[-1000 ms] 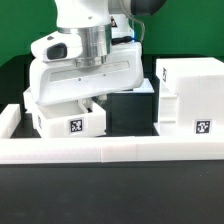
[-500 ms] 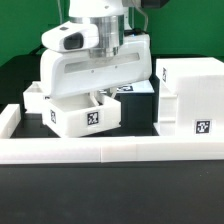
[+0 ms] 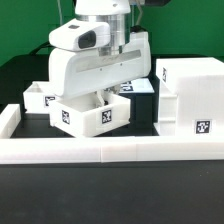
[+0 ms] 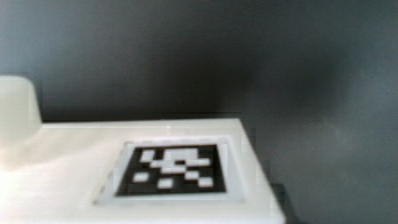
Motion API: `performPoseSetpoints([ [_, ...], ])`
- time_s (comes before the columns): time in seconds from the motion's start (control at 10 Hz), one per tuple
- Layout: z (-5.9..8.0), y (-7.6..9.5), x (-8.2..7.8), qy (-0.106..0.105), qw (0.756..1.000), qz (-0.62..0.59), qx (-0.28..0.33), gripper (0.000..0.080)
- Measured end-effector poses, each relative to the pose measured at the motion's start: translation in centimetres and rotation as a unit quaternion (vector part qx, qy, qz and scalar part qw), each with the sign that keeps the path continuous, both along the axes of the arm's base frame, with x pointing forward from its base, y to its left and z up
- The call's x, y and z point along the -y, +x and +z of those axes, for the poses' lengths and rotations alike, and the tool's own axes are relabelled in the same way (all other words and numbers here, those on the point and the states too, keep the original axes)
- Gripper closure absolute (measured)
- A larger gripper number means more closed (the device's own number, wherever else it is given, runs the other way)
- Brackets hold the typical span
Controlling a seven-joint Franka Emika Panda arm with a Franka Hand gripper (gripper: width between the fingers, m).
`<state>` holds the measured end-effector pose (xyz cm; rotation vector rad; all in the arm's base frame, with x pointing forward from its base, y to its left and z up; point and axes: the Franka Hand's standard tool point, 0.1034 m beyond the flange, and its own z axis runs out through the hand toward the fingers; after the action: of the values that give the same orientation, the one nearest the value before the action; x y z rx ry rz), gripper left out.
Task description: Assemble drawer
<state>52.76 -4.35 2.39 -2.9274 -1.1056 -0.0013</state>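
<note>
My gripper (image 3: 101,98) reaches down into a small white open-top tray (image 3: 82,116) and is shut on its wall. It holds the tray turned at an angle, with its tag facing forward. A second small tray (image 3: 38,99) sits behind it at the exterior view's left. The tall boxy housing (image 3: 190,98) stands at the exterior view's right, apart from the held tray, with a tag low on its front. The wrist view shows a white tagged face (image 4: 175,168) of the tray close up over the dark table. My fingers do not show there.
A low white wall strip (image 3: 100,151) runs along the front of the table. A dark gap lies between the held tray and the housing. A flat tagged white piece (image 3: 133,88) shows behind the gripper.
The arm has moved toward the exterior view's right with the tray in it. The tray has turned. The second tray at the left has come into view.
</note>
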Motion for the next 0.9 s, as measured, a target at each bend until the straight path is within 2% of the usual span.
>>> performPoseSetpoints([
  [0.2,-0.37,-0.35,-0.78,-0.012,0.994,0.106,0.010,0.0758],
  [0.4,-0.33,-0.33,-0.95,-0.022,0.974,0.224,0.008,0.0758],
  [0.9,-0.46,-0.38,-0.47,-0.030,0.938,0.346,0.004,0.0758],
])
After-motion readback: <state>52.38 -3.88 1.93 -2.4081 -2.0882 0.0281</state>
